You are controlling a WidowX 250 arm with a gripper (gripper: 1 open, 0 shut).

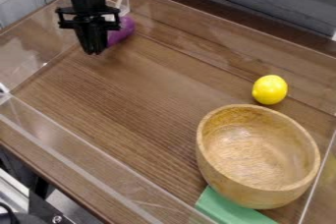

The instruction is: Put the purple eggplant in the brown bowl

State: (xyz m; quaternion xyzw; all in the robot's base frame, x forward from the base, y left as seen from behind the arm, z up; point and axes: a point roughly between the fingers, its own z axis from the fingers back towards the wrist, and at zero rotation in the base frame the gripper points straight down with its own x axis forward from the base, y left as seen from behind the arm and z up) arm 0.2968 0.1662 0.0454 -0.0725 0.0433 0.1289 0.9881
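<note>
In the single camera view, the black gripper (90, 45) pointed straight down at the far left corner of the wooden table (144, 100), its dark body covering most of what lay beneath it. Its fingers were drawn together, and the purple eggplant (120, 29) showed only as a glossy purple patch just to the right of them, at table level. Whether the fingers were actually clamped on the eggplant could not be told, since the gripper's body hid the contact; its stem end was hidden as well.

The brown bowl (258, 155) stood upright near the right front corner of the table, well apart from the gripper and the eggplant, with its grained inside facing up and nothing in it. A yellow lemon (269, 89) rested on the table just beyond the bowl's far rim, near the right edge, not touching the bowl. A flat green object (225, 209) lay at the front edge, partly tucked under the bowl's near side. Clear plastic walls (79, 159) ran along the table's edges, catching reflections.
</note>
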